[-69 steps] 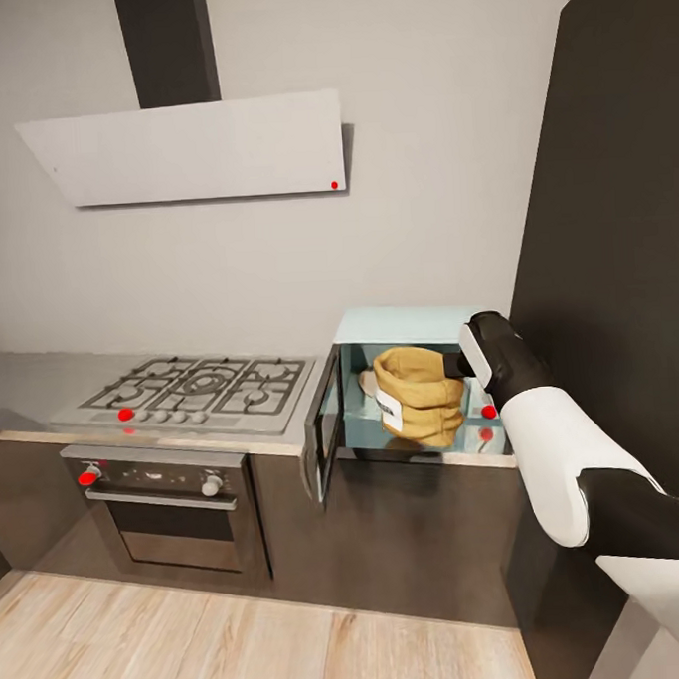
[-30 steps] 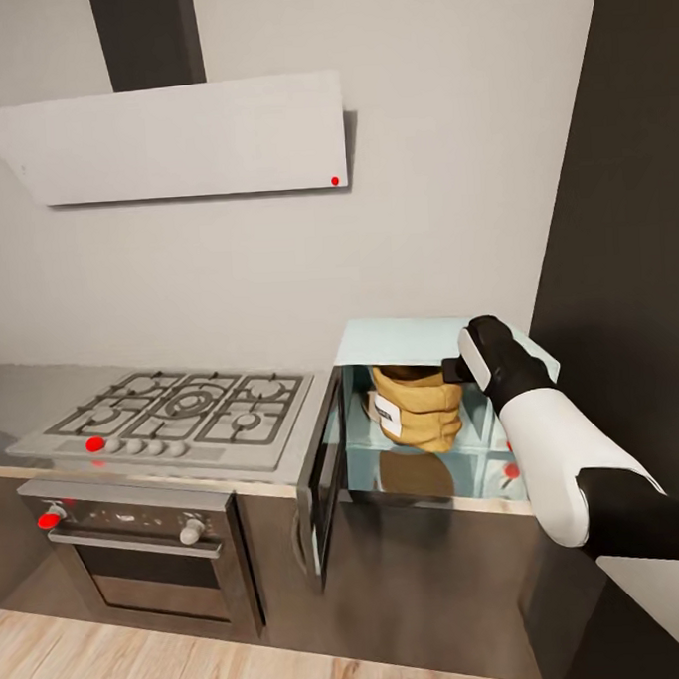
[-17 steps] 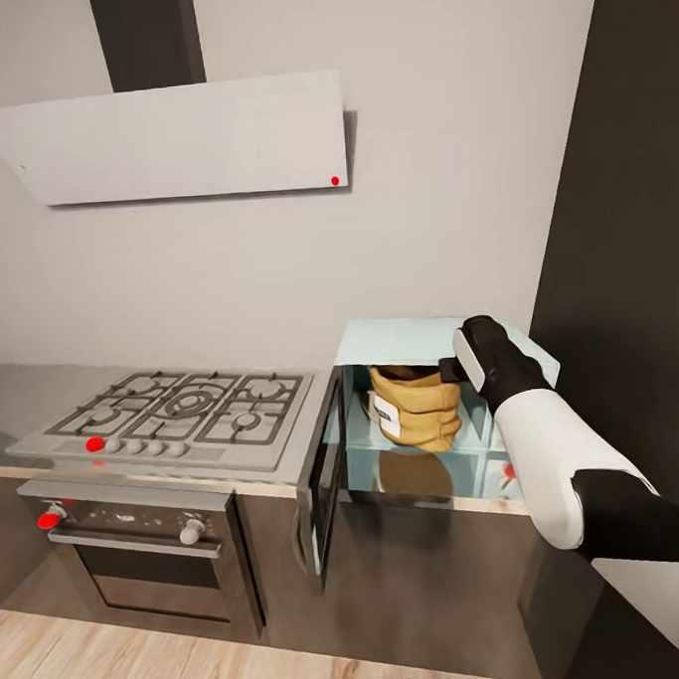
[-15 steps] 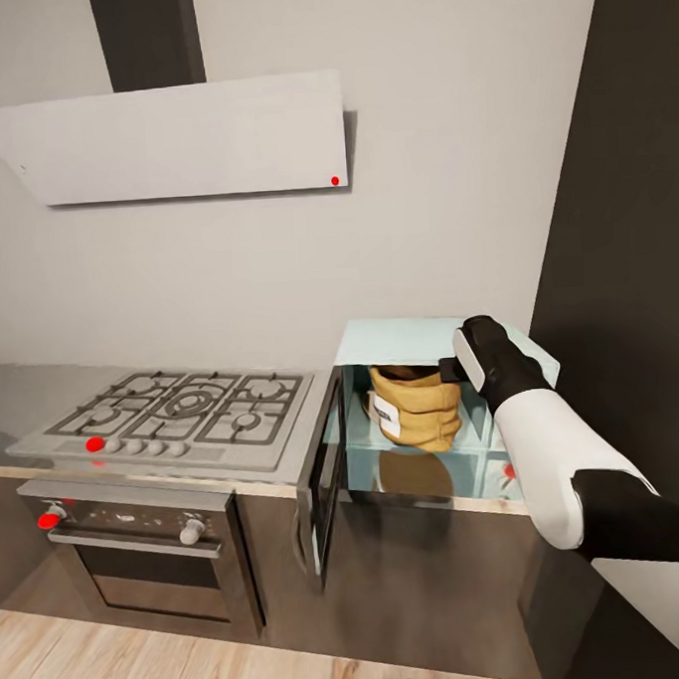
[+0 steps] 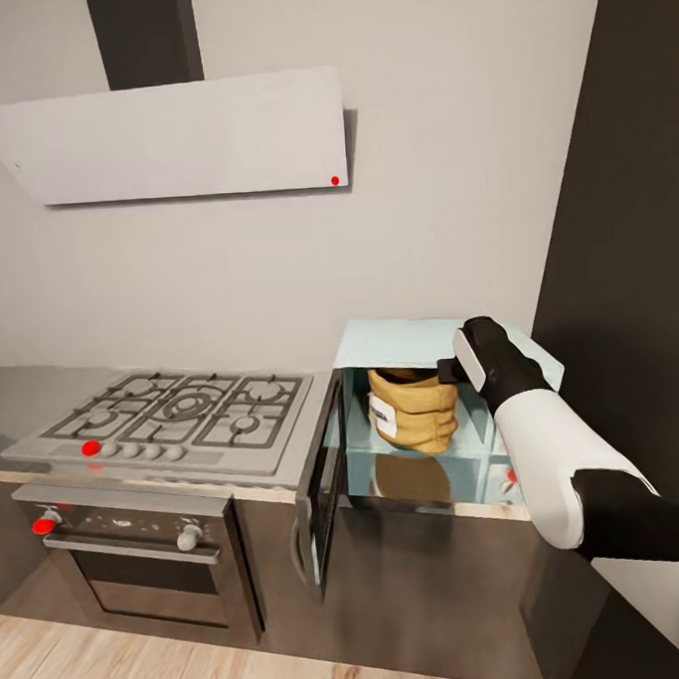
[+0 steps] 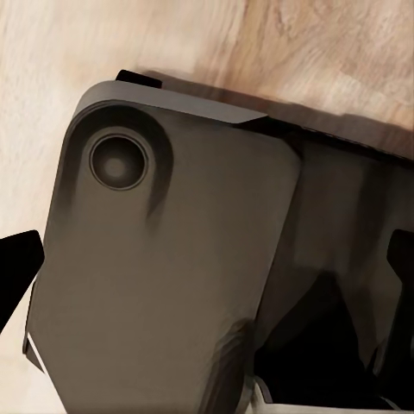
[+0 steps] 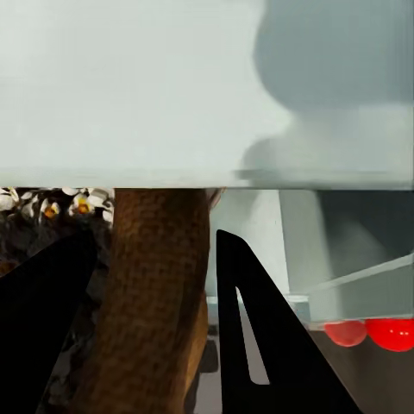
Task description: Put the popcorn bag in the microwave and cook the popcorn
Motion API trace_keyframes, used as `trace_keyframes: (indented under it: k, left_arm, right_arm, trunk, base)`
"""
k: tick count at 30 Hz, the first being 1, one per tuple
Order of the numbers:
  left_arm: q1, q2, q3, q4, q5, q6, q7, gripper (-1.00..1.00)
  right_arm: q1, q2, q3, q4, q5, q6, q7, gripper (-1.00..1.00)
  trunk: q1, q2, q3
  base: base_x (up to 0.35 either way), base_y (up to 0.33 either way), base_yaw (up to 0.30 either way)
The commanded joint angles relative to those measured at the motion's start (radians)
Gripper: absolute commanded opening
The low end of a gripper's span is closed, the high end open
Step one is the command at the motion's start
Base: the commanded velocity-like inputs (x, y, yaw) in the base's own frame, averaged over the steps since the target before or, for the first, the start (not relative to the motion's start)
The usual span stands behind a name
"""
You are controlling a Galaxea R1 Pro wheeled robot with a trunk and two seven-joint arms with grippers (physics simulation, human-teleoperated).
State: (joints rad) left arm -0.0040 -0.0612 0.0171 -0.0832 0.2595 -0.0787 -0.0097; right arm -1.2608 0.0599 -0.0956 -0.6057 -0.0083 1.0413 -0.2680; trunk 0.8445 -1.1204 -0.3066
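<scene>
Worktop [image 5: 24,396]: carries the hob and, at 3 o'clock of it, the microwave [image 5: 419,330], door swung open.
Popcorn bag [image 5: 415,415]: upright inside the cavity, long axis vertical, rim up.
Right jaws [image 5: 449,370]: at the bag's rim, its 2 o'clock side; this arm is nearer.
Grip: the right wrist view has the burlap wall [image 7: 151,293] between both fingers, closed on it.
Popcorn [image 7: 52,207]: pale kernels inside the rim.
Left jaws: state cannot be told.

We faced a plain grey wall [image 5: 276,273] carrying a white hood [image 5: 170,139] under a dark flue [image 5: 144,36]. Below it sat a gas hob [image 5: 179,418] over a steel oven [image 5: 142,559], dark cabinet fronts [image 5: 422,584], and light wood floor [image 5: 148,668].
</scene>
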Motion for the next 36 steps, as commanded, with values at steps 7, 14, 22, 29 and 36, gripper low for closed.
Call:
trace_keyframes:
  k: [7, 14, 22, 29, 36]
  left_arm:
    - [-0.001, 0.0, 0.001, 0.0, 0.004, -0.003, -0.001, 1.0]
    - [-0.001, 0.0, 0.001, 0.0, 0.004, -0.003, -0.001, 1.0]
    - [-0.001, 0.0, 0.001, 0.0, 0.005, -0.003, -0.001, 1.0]
    - [-0.001, 0.0, 0.001, 0.0, 0.005, -0.003, -0.001, 1.0]
    - [-0.001, 0.0, 0.001, 0.0, 0.004, -0.003, -0.001, 1.0]
  right_arm:
    - [0.0, 0.001, -0.017, 0.058, -0.016, -0.004, -0.003, -1.0]
    - [0.0, 0.001, -0.032, 0.064, -0.016, -0.004, -0.001, -1.0]
    - [0.0, 0.001, -0.032, 0.073, -0.016, -0.006, 0.0, -1.0]
    - [0.0, 0.001, -0.032, 0.073, -0.018, -0.003, 0.001, 1.0]
    - [0.0, 0.001, -0.032, 0.073, -0.019, 0.006, 0.01, 1.0]
  trunk:
    - [0.0, -0.001, -0.001]
    - [0.0, -0.001, -0.001]
    - [0.0, -0.001, -0.001]
    - [0.0, -0.001, -0.001]
    - [0.0, -0.001, -0.001]
  base:
    - [0.003, 0.0, 0.0]
    - [0.0, 0.0, 0.0]
    - [0.0, 0.0, 0.0]
    - [0.0, 0.0, 0.0]
    - [0.0, 0.0, 0.0]
